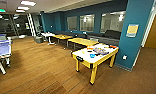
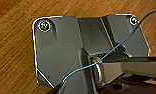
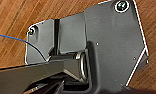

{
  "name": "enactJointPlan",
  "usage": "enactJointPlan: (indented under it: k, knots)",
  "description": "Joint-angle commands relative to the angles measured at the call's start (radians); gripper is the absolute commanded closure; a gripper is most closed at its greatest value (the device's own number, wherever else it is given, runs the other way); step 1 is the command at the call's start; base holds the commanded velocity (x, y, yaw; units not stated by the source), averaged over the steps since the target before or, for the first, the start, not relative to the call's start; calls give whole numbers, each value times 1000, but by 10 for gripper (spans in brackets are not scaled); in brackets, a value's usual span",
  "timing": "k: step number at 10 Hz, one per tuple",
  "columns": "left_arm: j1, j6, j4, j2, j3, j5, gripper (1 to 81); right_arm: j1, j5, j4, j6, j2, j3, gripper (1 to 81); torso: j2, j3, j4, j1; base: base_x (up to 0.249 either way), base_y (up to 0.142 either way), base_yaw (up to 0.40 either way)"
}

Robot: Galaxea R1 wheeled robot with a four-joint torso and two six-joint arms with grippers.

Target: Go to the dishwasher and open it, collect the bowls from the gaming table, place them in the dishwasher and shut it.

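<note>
One white-topped gaming table stood right of centre in the head view, its flat rectangular top edged in yellow and carried on square yellow legs. Colourful boxes and board games were scattered over the smooth top, with a small blue round item and a dark round shape among them; whether either was a bowl could not be told at that blur. Just beyond the table's far corner rose a broad teal pillar bearing a yellow square sign. Behind the table, toward the upper middle of the frame, a row of yellow-topped tables ran back along a teal wall with glazed panels. A blue-topped table on pale legs sat at the left edge. Warm brown wood planking with a visible grain covered the floor across the lower frame.

Both wrist views showed the same striped wood floor beneath dark matte robot plates, with a thin blue cable curving across. Whether either gripper's fingers were wide or narrow could not be told.
</note>
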Motion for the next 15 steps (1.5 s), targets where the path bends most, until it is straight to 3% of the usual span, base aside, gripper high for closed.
enactJointPlan:
  k: [1, 8, 15]
  knots:
    - [-44, 2, 5, -7, 1, 47, 10, 43, -51, -4, -7, 1, 2, 10, 0, 0, 0, 0, 0, 0, -400]
    - [-42, 2, 1, -7, 1, 44, 10, 35, -49, -3, -7, 1, 2, 10, 0, 0, 0, 0, 0, 0, -371]
    - [-37, -4, -2, -12, 1, 41, 10, 40, -51, -4, -7, 2, 2, 10, 0, 0, 0, 0, 0, 0, -38]
